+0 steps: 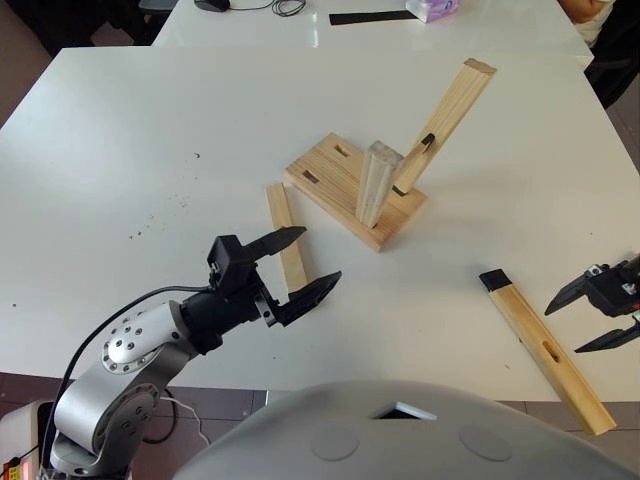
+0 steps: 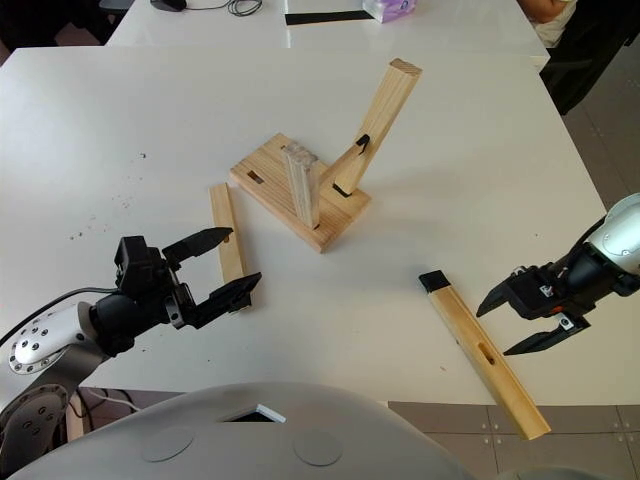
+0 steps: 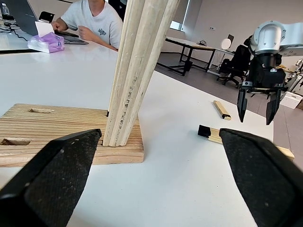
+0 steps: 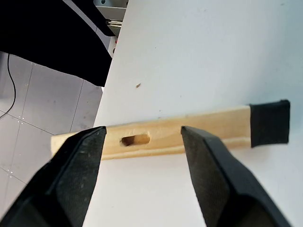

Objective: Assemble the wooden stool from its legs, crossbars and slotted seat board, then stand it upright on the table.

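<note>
Centre frame, the pale wooden slotted seat board lies flat. An upright wooden leg stands in it and a leaning wooden leg tilts upper right. A short flat crossbar lies just left, and a black-capped slotted leg lies lower right.

Crops right end effector at left eye view's right edge; cuts top off upright leg in left wrist view.

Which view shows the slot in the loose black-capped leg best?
Right wrist view: the black-capped leg lies close beneath, slot plainly facing the camera. Both eye views show its whole length, slot small. Left wrist view catches the capped end, far off.
</note>
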Robot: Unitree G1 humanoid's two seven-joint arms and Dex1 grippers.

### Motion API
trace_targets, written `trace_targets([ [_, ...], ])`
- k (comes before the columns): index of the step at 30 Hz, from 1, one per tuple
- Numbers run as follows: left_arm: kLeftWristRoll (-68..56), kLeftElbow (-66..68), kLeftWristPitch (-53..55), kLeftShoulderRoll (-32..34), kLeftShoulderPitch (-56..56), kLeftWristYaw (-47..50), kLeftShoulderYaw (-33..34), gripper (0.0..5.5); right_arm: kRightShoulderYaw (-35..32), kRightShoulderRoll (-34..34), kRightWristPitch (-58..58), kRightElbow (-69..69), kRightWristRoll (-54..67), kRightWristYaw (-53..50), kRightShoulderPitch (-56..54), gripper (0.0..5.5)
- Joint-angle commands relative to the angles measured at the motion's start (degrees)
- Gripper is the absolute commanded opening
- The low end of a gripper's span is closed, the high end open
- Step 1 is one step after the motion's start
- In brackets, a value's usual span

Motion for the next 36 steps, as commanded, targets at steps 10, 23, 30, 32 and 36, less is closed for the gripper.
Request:
trace_targets([
  [10, -1.9, -0.3, 1.6, 2.1, -1.2, -0.4, 0.0, 4.62, -1.9, 11.0, -6.1, 4.3, -12.5, -1.9, 0.2, 2.93],
  [23, -2.9, -0.2, 2.4, 3.1, -1.4, -0.6, 0.6, 4.62, -4.3, 22.8, -20.8, 11.7, -27.0, -14.0, -3.3, 2.93],
  [30, -3.7, 0.5, 2.9, 3.7, -2.6, -0.9, 1.1, 4.62, -4.5, 28.2, -26.0, 20.6, -39.7, -26.9, -9.6, 2.93],
  [32, -4.0, 0.7, 3.1, 3.9, -2.9, -1.0, 1.3, 4.62, -4.0, 28.9, -26.2, 22.6, -41.6, -29.1, -10.4, 2.93],
  [36, -5.3, 2.2, 3.8, 5.2, -5.4, -2.1, 2.1, 4.62, -3.8, 28.1, -26.2, 25.4, -44.4, -33.4, -9.0, 2.93],
])
